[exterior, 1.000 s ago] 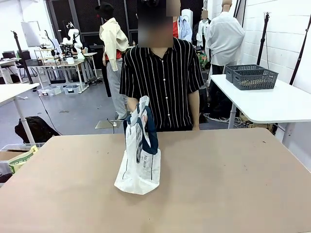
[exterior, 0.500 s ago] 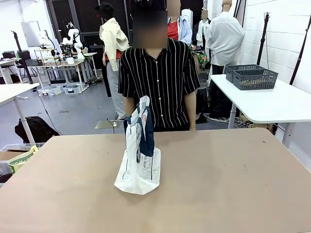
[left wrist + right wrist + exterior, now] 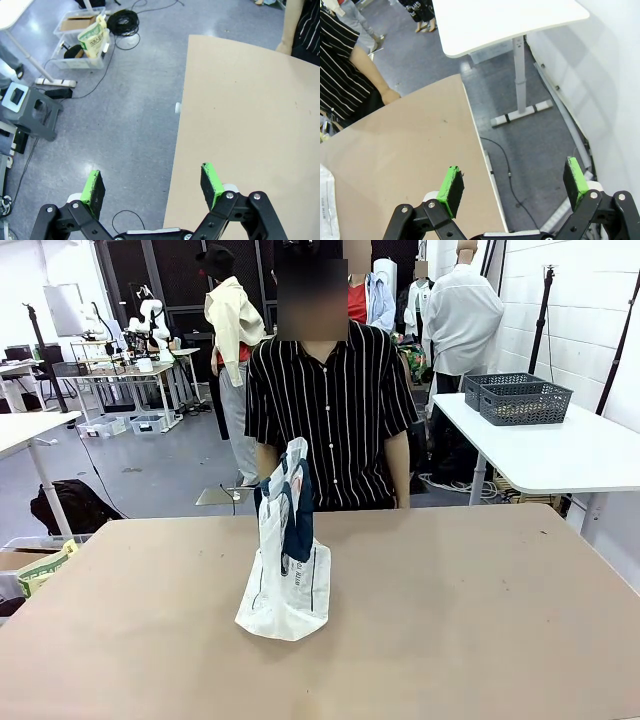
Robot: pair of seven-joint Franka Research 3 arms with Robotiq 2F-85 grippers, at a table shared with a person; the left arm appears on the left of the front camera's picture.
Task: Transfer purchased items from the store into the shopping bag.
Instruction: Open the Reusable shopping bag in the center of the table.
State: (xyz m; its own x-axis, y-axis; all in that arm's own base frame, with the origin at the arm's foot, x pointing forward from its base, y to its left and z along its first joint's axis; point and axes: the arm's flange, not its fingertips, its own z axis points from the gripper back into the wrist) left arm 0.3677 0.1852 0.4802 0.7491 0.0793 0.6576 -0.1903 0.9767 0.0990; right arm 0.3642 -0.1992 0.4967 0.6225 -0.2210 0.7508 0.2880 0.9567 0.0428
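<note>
Holding nothing, our left gripper (image 3: 152, 185) and right gripper (image 3: 514, 185) gape wide apart; we see the shopping bag (image 3: 288, 575) upright mid-table (image 3: 480, 620), long axis vertical, handles up.

Bag (image 3: 285, 585): side print too small to read, and contents can't be made out through the crinkled plastic. In the right wrist view it's a sliver (image 3: 325, 200), the rest cut by the left edge. Person (image 3: 330, 410): hands and lower body hidden behind the table (image 3: 480, 620) edge, one forearm partly behind the bag top. Left wrist view: person cut by the top-right corner, leaving a striped sleeve (image 3: 306, 25) and part of an arm. Baskets (image 3: 520, 398) on the far white table: contents too small to tell.
</note>
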